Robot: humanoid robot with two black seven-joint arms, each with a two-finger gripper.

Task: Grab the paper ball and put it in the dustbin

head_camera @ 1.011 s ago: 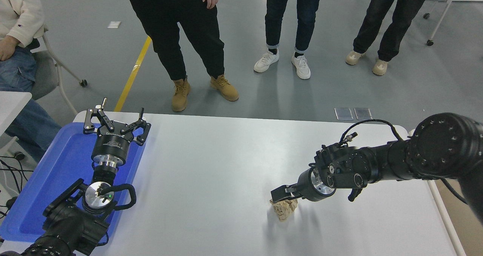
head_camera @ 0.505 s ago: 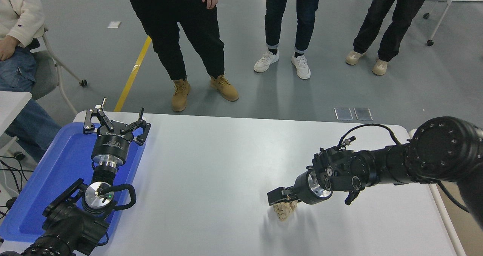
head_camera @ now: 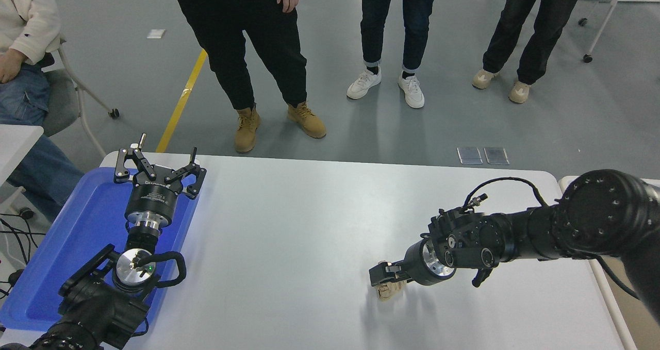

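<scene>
Paper ball sits on the white surface at about 5 o'clock from centre. My right claw is low over it, touching its top; I cannot tell whether it grips. Left claw parked at 9 o'clock over the blue tray, fingers spread. Three people stand at 12 o'clock.

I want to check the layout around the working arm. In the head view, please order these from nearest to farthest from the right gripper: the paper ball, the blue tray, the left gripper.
1. The paper ball: right at the right gripper, directly under its tips.
2. The left gripper: far left, above the tray's far end.
3. The blue tray: at the table's left edge.
</scene>
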